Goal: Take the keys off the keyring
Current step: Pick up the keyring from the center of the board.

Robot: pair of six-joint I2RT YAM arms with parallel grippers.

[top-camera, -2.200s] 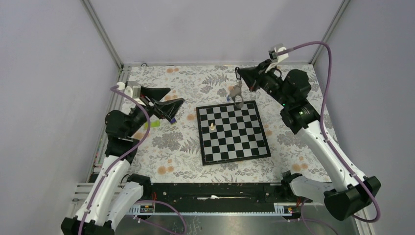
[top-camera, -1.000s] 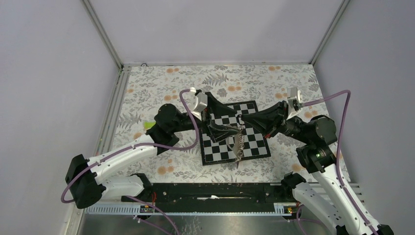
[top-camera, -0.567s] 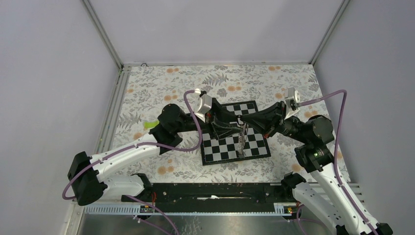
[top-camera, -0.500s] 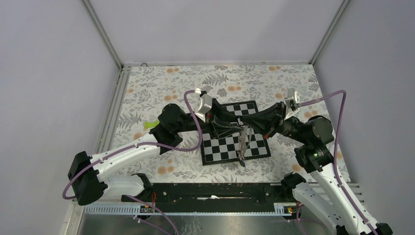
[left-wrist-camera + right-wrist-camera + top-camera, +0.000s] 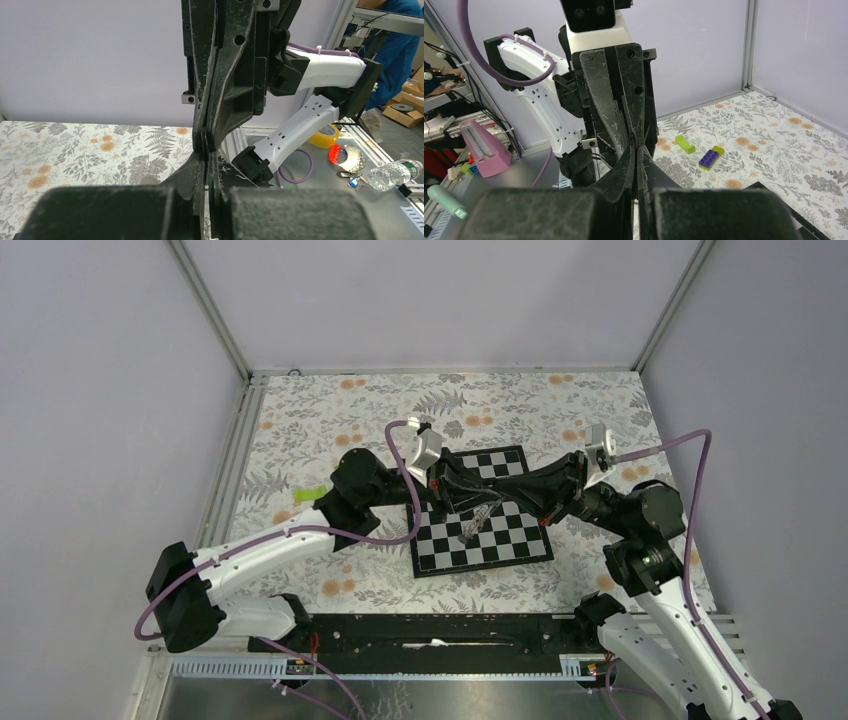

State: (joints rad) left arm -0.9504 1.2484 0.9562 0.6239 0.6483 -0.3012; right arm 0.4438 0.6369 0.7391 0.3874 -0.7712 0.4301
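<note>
Surface: floral tablecloth (image 5: 330,420), chessboard (image 5: 520,540) at centre.
Left gripper (image 5: 488,500): pressed together; what it pinches is hidden.
Right gripper (image 5: 506,496): pinching the keyring (image 5: 478,520), which dangles over the board.
Keys (image 5: 467,533): a blur at its lower end.

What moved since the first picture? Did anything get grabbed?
Both arms swung in over the chessboard. The right gripper carried the keyring there from the board's far edge, jaws shut on it. The left gripper came from the left and shut its jaws against the right's tips; what they pinch is hidden. The chessboard and green piece stayed.
</note>
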